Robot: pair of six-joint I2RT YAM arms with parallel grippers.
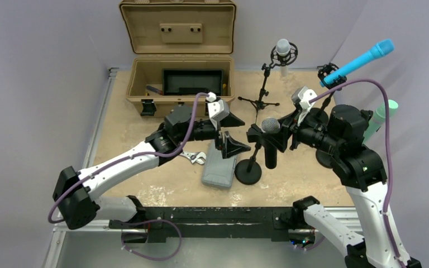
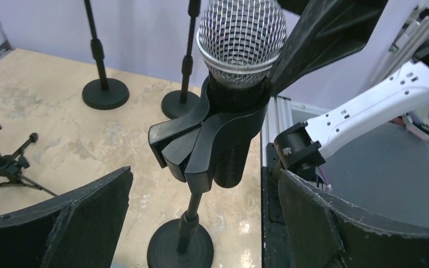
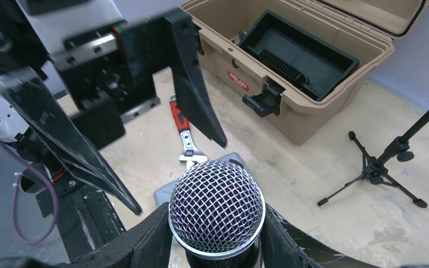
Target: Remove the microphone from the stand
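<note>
Microphone (image 3: 217,206) sits in the clip (image 2: 201,139) of its stand (image 1: 249,167) with the right pincer (image 3: 217,226) clamped under its mesh head, but the left pincer (image 1: 239,134) gapes apart, holding nothing, so a pull may tip the unheld stand.

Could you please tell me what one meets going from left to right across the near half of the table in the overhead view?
Wrench → grey case → stand base → microphone in its clip.
</note>
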